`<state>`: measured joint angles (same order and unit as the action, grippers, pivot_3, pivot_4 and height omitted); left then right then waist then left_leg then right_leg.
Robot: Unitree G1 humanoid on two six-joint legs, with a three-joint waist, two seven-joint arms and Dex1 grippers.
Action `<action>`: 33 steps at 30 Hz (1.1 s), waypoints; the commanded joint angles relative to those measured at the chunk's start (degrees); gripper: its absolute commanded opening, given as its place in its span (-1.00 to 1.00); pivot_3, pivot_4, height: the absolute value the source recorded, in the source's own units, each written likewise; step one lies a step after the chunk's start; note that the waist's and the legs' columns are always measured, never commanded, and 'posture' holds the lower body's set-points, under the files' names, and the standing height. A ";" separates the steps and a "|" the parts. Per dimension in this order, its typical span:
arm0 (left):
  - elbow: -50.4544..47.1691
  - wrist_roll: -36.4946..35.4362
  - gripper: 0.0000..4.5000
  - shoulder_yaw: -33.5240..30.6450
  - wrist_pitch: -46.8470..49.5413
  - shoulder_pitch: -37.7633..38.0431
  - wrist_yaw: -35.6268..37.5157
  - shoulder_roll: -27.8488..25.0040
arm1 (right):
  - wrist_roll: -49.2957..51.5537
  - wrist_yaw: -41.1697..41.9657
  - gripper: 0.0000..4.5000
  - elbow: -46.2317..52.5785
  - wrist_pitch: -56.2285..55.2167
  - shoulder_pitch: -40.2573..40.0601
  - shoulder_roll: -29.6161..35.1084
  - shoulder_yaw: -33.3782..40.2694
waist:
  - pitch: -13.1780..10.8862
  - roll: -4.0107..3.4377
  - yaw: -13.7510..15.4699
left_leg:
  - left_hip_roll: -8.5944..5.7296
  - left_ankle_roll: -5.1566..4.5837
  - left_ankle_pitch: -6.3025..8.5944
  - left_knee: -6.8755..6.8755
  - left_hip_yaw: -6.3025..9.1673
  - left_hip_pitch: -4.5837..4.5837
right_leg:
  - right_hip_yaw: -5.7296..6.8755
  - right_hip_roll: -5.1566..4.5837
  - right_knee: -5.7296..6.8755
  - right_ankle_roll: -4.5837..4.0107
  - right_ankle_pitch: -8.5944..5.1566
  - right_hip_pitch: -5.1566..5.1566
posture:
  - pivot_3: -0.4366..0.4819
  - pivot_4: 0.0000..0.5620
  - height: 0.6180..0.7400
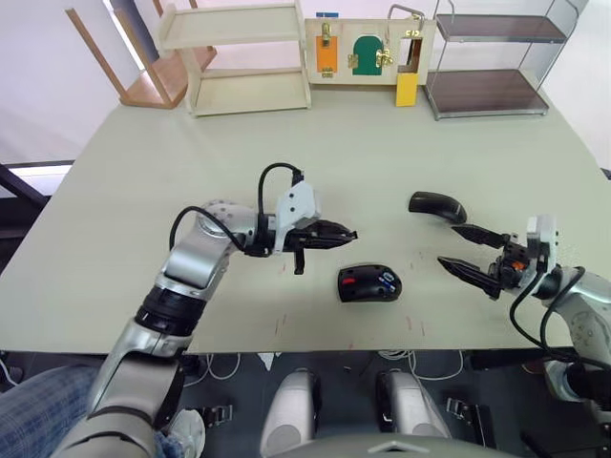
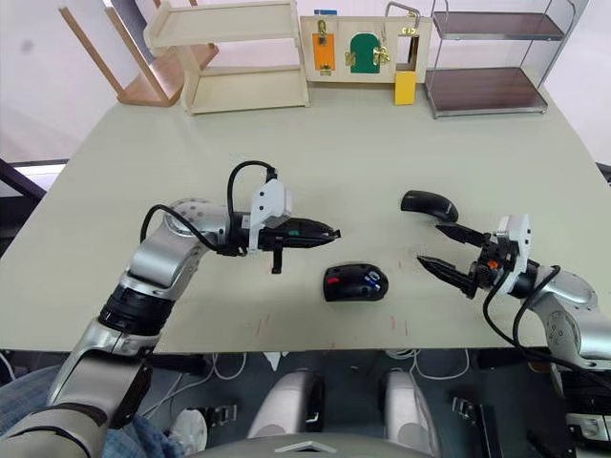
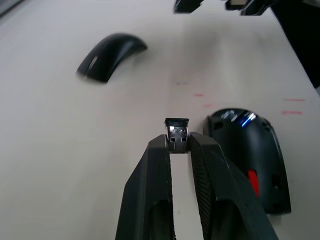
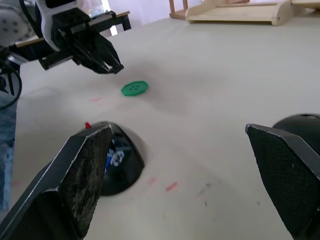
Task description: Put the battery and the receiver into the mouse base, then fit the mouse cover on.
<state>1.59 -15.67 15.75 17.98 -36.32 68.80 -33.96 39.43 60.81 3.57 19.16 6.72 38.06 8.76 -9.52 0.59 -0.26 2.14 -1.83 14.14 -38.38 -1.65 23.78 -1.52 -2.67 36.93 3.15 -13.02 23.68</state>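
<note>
One thing sits inside our mouse base (image 1: 369, 283) on the table (image 1: 143, 181): the blue battery (image 1: 387, 279), next to a red patch. Our left gripper (image 3: 179, 146) is pinched tight on the tiny receiver (image 3: 177, 133), held above the table just beside the base. Our right gripper (image 1: 468, 255) hangs on the other side of the base, its fingers spread wide with nothing in them. Our mouse cover (image 1: 437, 205) lies near that gripper, a bit farther back.
</note>
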 commanded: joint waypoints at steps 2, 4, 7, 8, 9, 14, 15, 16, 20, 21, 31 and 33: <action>3.53 1.88 -0.97 1.85 -4.93 -3.89 3.59 2.26 | 5.12 -6.57 1.00 8.18 15.35 4.15 3.55 -0.06 | -0.01 0.02 -0.07 | 0.00 0.00 0.00 0.01 0.01 0.02 | 0.01 0.01 -0.03 0.00 0.00 0.00 | -0.05 -0.47 1.00; 4.68 2.68 -0.97 2.40 -6.44 -5.01 4.32 3.31 | 8.73 -9.04 1.00 9.22 22.67 6.54 4.06 0.27 | -0.01 0.02 -0.10 | 0.00 0.00 0.00 0.01 0.04 0.03 | 0.02 0.01 -0.03 0.00 0.00 0.01 | -0.05 -0.47 1.00; 5.15 2.88 -0.97 2.76 -7.16 -6.39 5.26 4.62 | 14.25 -16.08 1.00 8.71 36.27 12.01 4.28 0.60 | -0.02 0.03 -0.17 | 0.00 -0.01 0.00 0.00 0.08 0.04 | 0.04 0.02 -0.03 0.00 0.00 0.00 | -0.05 -0.47 1.00; 5.24 2.94 -0.97 2.77 -7.33 -6.71 5.51 4.96 | 15.27 -17.89 1.00 8.46 39.96 13.54 4.48 0.38 | -0.02 0.03 -0.23 | 0.00 -0.01 0.00 0.00 0.07 0.04 | 0.03 0.02 -0.03 0.00 0.00 0.00 | -0.05 -0.47 1.00; 5.33 3.04 -0.97 2.73 -7.45 -6.88 5.70 5.19 | 15.91 -19.07 1.00 8.41 42.37 14.51 4.52 0.35 | -0.02 0.03 -0.23 | 0.00 -0.01 0.00 0.00 0.07 0.05 | 0.03 0.01 -0.03 0.00 0.00 0.01 | -0.05 -0.47 1.00; 5.86 3.96 -0.97 3.05 -8.25 -7.90 6.56 5.93 | 28.49 -29.33 1.00 3.08 61.57 21.56 0.07 4.72 | -0.02 0.03 -0.29 | 0.00 -0.01 0.01 0.03 0.16 0.10 | 0.09 0.02 -0.05 0.00 0.00 0.01 | -0.05 -0.47 1.00; 5.69 4.09 -0.97 3.13 -8.39 -7.90 6.80 6.04 | 31.57 -32.02 1.00 1.07 64.56 22.62 -1.42 6.20 | -0.02 0.03 -0.31 | 0.00 -0.01 0.01 0.03 0.18 0.10 | 0.10 0.02 -0.05 0.00 0.00 0.01 | -0.05 -0.47 1.00; 5.57 4.21 -0.97 3.13 -8.46 -7.88 6.99 6.17 | 33.83 -34.28 1.00 -0.28 66.71 23.38 -2.61 7.50 | -0.02 0.03 -0.32 | 0.00 -0.01 0.01 0.03 0.19 0.10 | 0.10 0.02 -0.05 0.00 0.00 0.01 | -0.05 -0.47 1.00; 5.25 4.62 -0.97 3.62 -8.88 -8.01 8.17 6.45 | 41.72 -42.32 1.00 -3.09 71.59 25.61 -6.00 9.36 | -0.02 0.03 -0.31 | 0.00 -0.01 0.01 0.04 0.24 0.16 | 0.17 0.02 -0.06 0.00 0.00 0.00 | -0.05 -0.47 1.00; 5.28 4.70 -0.97 3.67 -8.99 -8.09 8.37 6.49 | 42.90 -43.91 1.00 -3.47 72.12 25.87 -6.51 9.34 | -0.02 0.03 -0.35 | 0.00 -0.02 0.01 0.04 0.23 0.16 | 0.16 0.02 -0.06 0.01 0.01 0.01 | -0.05 -0.47 1.00; 6.06 5.45 -0.97 3.89 -9.66 -8.59 8.98 7.43 | 61.67 -59.40 1.00 -4.98 66.40 24.87 -3.67 2.45 | -0.02 0.03 -0.52 | 0.00 -0.02 0.01 0.04 0.27 0.18 | 0.19 0.03 -0.05 0.02 0.01 0.01 | -0.05 -0.47 1.00; 5.98 5.51 -0.97 3.94 -9.62 -8.50 8.94 7.60 | 65.55 -61.78 1.00 -4.42 63.93 24.27 -2.24 0.30 | -0.02 0.03 -0.51 | 0.00 -0.02 0.00 0.03 0.27 0.18 | 0.19 0.03 -0.06 0.02 0.01 0.01 | -0.05 -0.47 1.00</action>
<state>8.26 -10.00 19.88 9.18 -44.00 77.59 -26.58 101.99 -0.42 -2.40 84.42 30.80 35.32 8.97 -9.54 0.62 -0.77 2.14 -1.85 14.15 -38.35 -1.38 23.96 -1.32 -2.64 36.87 3.16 -13.02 23.69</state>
